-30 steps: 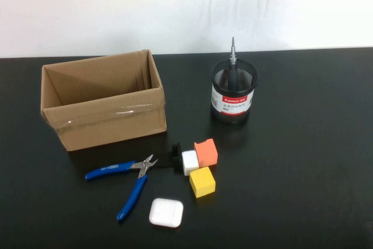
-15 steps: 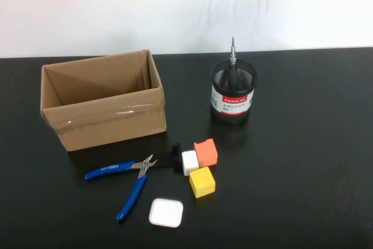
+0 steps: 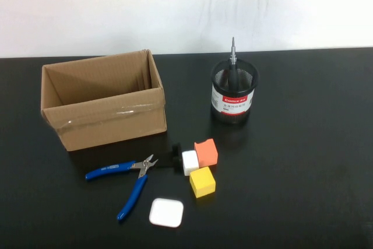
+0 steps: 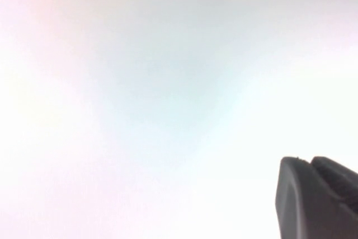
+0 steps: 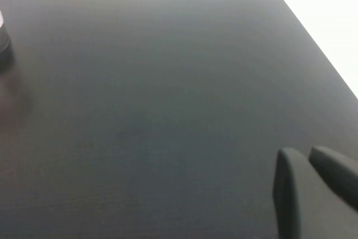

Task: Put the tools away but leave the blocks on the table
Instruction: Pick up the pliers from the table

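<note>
I see both arms off the high view: left gripper (image 4: pixel 316 197) closed, empty, facing blank white; right gripper (image 5: pixel 313 191) closed, empty, over bare table (image 5: pixel 168 110). Pliers (image 3: pixel 129 179) left of blocks (image 3: pixel 199 164), handles splayed; screwdriver (image 3: pixel 232 62) upright in mesh cup (image 3: pixel 233 94)

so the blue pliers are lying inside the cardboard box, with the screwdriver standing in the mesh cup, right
Not quite. The high view shows the blue pliers lying on the table in front of the cardboard box, not inside it. The screwdriver does stand in the mesh cup.
</note>
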